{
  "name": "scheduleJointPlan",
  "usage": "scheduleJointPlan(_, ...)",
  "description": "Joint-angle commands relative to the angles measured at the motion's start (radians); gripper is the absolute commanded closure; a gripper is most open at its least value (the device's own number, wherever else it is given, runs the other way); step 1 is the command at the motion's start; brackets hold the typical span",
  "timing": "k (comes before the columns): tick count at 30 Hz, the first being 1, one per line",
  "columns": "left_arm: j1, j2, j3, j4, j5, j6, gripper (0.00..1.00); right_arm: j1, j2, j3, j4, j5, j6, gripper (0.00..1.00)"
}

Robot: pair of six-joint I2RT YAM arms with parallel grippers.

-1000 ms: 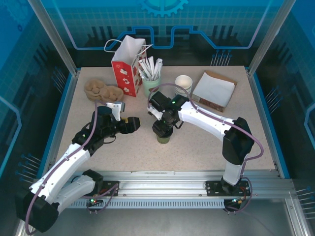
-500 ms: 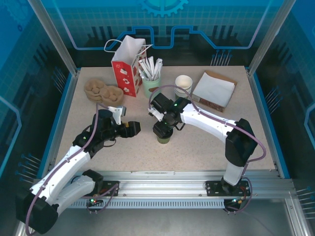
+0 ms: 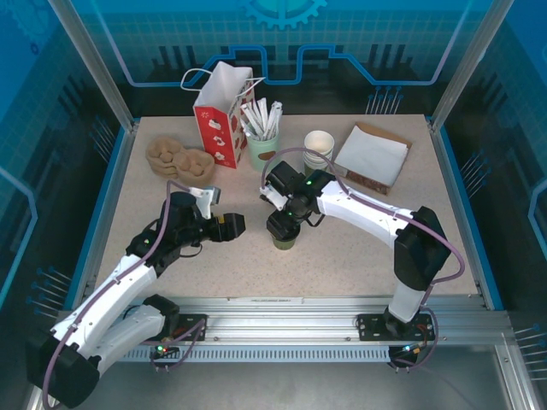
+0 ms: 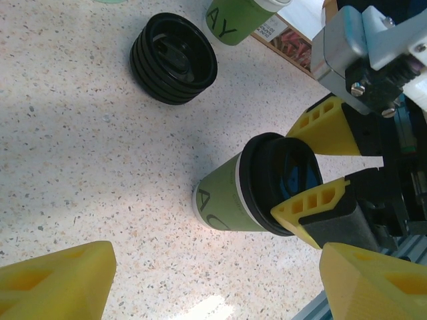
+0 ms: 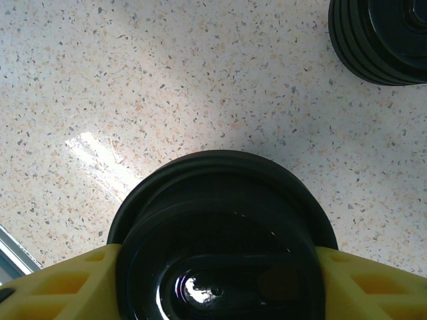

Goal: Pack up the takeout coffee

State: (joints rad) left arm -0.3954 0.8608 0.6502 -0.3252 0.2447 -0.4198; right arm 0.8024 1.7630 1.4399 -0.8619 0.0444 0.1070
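Takeout coffee (image 4: 227, 200) stands upright on the worktop (image 4: 80, 133), right hand (image 3: 286, 224) grasping its lid (image 5: 220, 220); left hand (image 3: 231, 224) hangs released at 9 o'clock. Press the lid on, then let go.

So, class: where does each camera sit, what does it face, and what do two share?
Top external: above, behind the bases, looking down on the table; both arms show.
Left wrist: low, facing the lidded cup and right gripper; own open fingers show.
Right wrist: directly over the cup, looking down; own fingers grip its lid.
Shared: both wrist views catch the lid stack.
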Motion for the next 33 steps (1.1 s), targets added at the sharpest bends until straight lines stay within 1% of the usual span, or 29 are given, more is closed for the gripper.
scheduleJointPlan(1,-0.010,-0.012,-0.003,-0.030,0.018,-0.019,0.18,0.004,0.131,-0.095,-0.158,0.026,-0.003,0.47)
scheduleJointPlan(5,-0.018,-0.011,-0.013,-0.029,0.009,-0.026,0.19,0.012,0.162,-0.101,-0.164,0.033,-0.002,0.47)
scheduleJointPlan(12,-0.026,-0.012,-0.040,-0.023,-0.013,-0.035,0.19,0.034,0.228,-0.094,-0.197,0.105,-0.010,0.48)
scheduleJointPlan(16,-0.032,-0.018,-0.054,-0.022,-0.022,-0.042,0.19,0.035,0.193,-0.049,-0.212,0.117,-0.007,0.49)
scheduleJointPlan(19,-0.034,-0.024,-0.059,-0.017,-0.025,-0.048,0.19,0.034,0.160,-0.002,-0.209,0.095,-0.006,0.48)
scheduleJointPlan(22,-0.036,-0.026,-0.058,-0.018,-0.030,-0.050,0.19,0.034,0.142,0.041,-0.205,0.072,-0.004,0.46)
scheduleJointPlan(33,-0.045,-0.023,-0.054,-0.005,-0.029,-0.055,0.19,0.015,0.111,0.120,-0.208,0.034,-0.013,0.29)
